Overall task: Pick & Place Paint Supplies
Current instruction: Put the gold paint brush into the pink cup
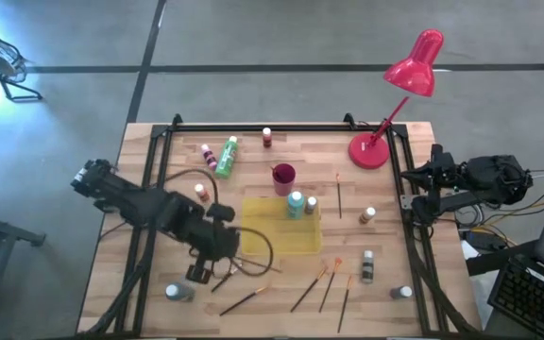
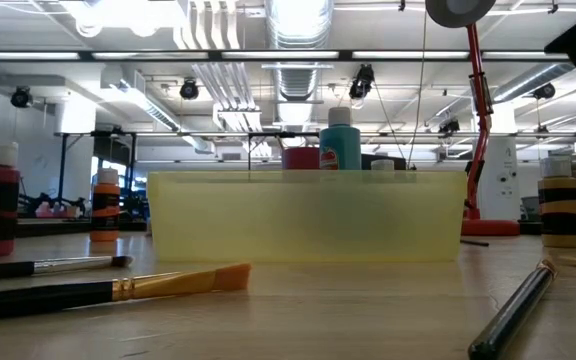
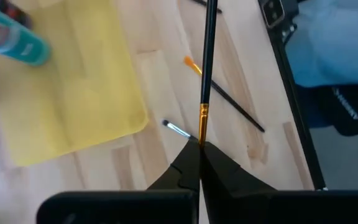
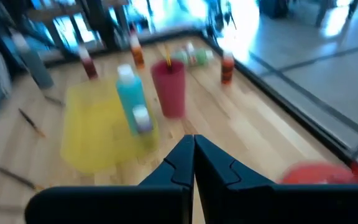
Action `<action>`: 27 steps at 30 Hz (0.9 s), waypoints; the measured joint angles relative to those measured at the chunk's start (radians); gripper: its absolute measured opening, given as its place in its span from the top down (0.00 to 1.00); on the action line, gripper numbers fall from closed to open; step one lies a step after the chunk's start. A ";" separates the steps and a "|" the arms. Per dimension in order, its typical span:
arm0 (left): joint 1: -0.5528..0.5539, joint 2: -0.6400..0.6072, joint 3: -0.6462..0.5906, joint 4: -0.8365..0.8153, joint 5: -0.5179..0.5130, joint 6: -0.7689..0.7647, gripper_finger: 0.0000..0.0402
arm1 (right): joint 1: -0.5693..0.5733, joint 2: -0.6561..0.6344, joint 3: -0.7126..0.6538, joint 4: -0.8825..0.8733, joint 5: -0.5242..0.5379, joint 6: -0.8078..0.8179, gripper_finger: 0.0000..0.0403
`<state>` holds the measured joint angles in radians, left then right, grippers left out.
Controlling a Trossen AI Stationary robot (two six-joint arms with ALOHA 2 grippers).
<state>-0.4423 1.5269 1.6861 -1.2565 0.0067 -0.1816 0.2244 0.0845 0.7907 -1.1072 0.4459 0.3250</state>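
My left gripper [image 3: 199, 144] hangs over the table's near left part [image 1: 208, 272], beside the yellow tray [image 1: 281, 236], shut on a thin dark-handled brush [image 3: 207, 56]. Another orange-tipped brush [image 3: 229, 99] lies on the wood below it. Several more brushes [image 1: 310, 288] lie flat near the front edge. A light blue bottle [image 1: 296, 203] stands in the tray, with a magenta cup [image 1: 283, 175] behind it. A green bottle [image 1: 227, 156] lies on its side at the back left. My right gripper [image 4: 194, 138] is moving, shut, at the table's right edge [image 1: 414, 184], touching nothing. My left gripper pinches the brush between its two fingertips at the head end, just past the gold ferrule [image 3: 202, 127]; the fingers hide the bristles. It comes from above, slanting down. The handle sticks out sideways from the fingertips, across their line, and the brush is clear of the table.
Small bottles stand scattered: at the near left [image 1: 178, 293], near right [image 1: 367, 266] [image 1: 401, 293], right [image 1: 367, 216] and back [image 1: 267, 137]. A red desk lamp [image 1: 399, 94] stands at the back right. A dark frame rail [image 1: 414, 236] runs along each side.
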 joint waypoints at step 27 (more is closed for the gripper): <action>0.153 0.132 0.085 -0.135 0.084 0.131 0.99 | 0.000 0.716 0.019 0.827 -0.269 0.039 0.98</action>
<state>-0.2897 1.6586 1.7710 -1.3914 0.0908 -0.0502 0.2245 0.8006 0.8099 -0.2797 0.1770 0.3642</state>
